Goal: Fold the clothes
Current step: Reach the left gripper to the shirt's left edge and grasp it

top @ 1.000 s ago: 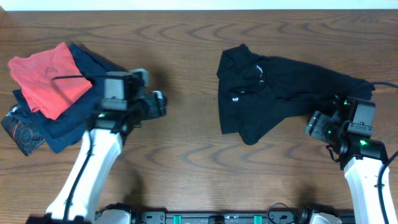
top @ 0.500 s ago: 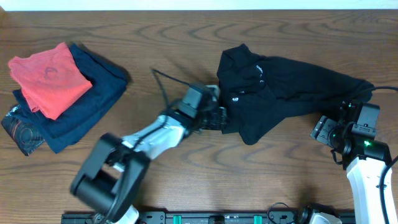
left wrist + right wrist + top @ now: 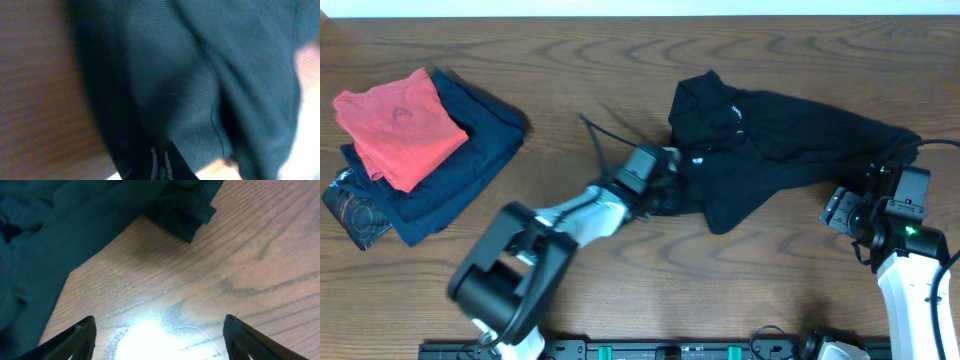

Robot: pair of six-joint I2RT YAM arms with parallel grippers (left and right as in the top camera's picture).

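One black T-shirt (image 3: 770, 135) lies crumpled on the right half of the surface (image 3: 620, 60). Far off to the left sits one pile: one coral-red garment (image 3: 400, 125) on one navy-blue garment (image 3: 470, 160), with one dark printed piece (image 3: 355, 215) poking out beneath. There are two claws. The left claw (image 3: 668, 192) sits at the shirt's near-left edge, pressed together, and through the blur it seems to be pinching the cloth. The right claw (image 3: 159, 330) is spread wide over bare wood, just near of the shirt's right end, not touching it.
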